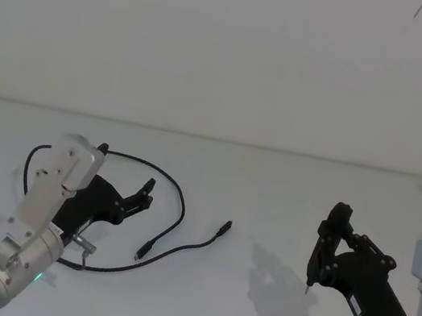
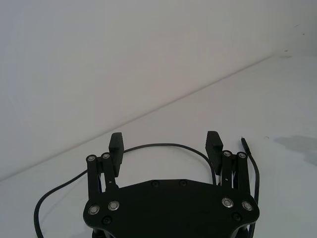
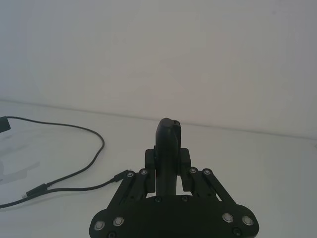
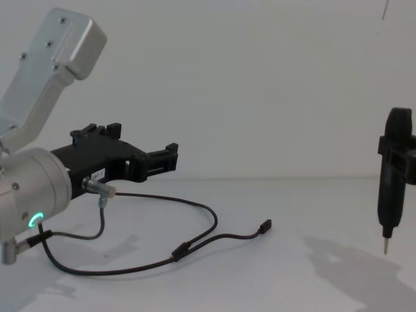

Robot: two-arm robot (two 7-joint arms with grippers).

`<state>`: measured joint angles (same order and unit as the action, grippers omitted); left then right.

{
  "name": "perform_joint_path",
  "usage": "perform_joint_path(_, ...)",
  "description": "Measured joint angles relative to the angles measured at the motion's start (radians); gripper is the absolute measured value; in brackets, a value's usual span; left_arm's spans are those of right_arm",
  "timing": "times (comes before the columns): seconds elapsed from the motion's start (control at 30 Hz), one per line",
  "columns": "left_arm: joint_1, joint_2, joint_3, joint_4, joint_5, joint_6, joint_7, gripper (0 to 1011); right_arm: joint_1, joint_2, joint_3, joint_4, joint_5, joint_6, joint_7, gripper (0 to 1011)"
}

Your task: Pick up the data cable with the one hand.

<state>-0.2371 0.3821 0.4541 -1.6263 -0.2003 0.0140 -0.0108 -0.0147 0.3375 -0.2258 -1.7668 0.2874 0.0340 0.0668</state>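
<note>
Wide apart, the jaws of the left gripper (image 2: 165,142) frame an arc of the data cable (image 2: 163,144) in the left wrist view, with the strand crossing from one finger to the other.

In the right wrist view, the right gripper (image 3: 168,130) has its jaws closed on a black pen-like tool, and the cable lies farther off.

From the head, the cable lies slack on the table (image 1: 287,188), looped by the left gripper. Its long free run goes from the Y-split toward the robot's right and away, and the plug end points that way.

From the chest, the left gripper hovers above the flat cable. So thin a strand could slip between closing pads, the tips could scrape the table, or the nearby grey wire (image 4: 102,214) could be caught instead.
</note>
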Motion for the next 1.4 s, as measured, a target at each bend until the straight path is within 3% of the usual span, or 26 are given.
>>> perform_joint_path(0.7,-0.004,0.002,-0.004,0.006,-0.009,-0.015,-0.023,1002,0.0,0.0,0.0,0.0,0.0,0.0,0.0,279)
perform_joint_path(1.0,-0.014,0.017,-0.01,0.018,-0.054,-0.039,-0.108,1001,0.0,0.0,0.0,0.0,0.0,0.0,0.0,279)
perform_joint_path(1.4,-0.029,0.064,0.0,0.047,-0.136,-0.026,-0.294,1001,0.0,0.0,0.0,0.0,0.0,0.0,0.0,279)
